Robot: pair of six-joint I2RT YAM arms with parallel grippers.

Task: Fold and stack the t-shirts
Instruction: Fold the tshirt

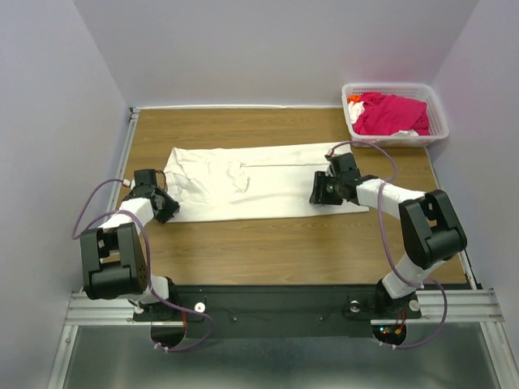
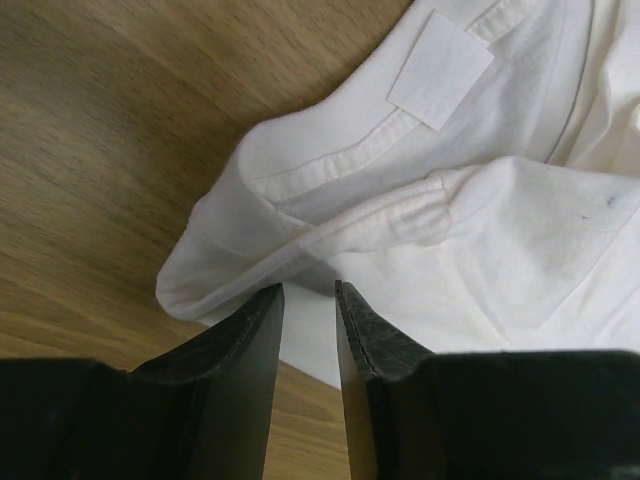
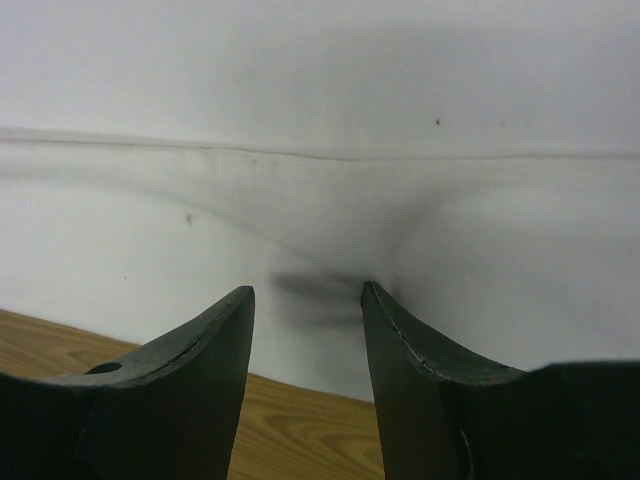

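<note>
Off-white cloth t-shirt (image 1: 259, 182) lies spread on wooden table (image 1: 284, 243). Left gripper (image 2: 310, 290) narrowly parted at one end, right gripper (image 3: 305, 290) half-open at other; neither grips.

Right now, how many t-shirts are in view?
2. White shirt lies flat mid-table; pink shirt is bunched in the basket, far right. Cloth under it may hide more.

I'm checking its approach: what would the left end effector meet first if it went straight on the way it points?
The off-white t-shirt, its rolled edge ahead of the left end effector; depth unclear.
</note>
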